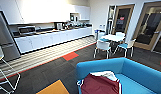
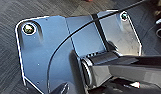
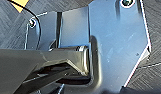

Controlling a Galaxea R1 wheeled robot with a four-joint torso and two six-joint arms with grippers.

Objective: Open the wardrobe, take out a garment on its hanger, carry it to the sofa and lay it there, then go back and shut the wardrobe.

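The maroon garment [image 1: 99, 85] with white sleeves lies spread on the seat of the bright blue sofa [image 1: 136, 72] at the lower right of the head view. A white sleeve or lining shows at its upper edge. I cannot make out the hanger in the garment. Both wrist views look down at dark carpet past the robot's own plate and bar.
A white kitchen counter [image 1: 51, 37] with a microwave runs along the back wall, a grey fridge [image 1: 4, 37] at its left. A white table with blue-seated chairs [image 1: 113, 41] stands ahead right. A wire-legged chair [image 1: 2, 67] is at the left. Wooden glass doors [image 1: 148, 25] are at the far right.
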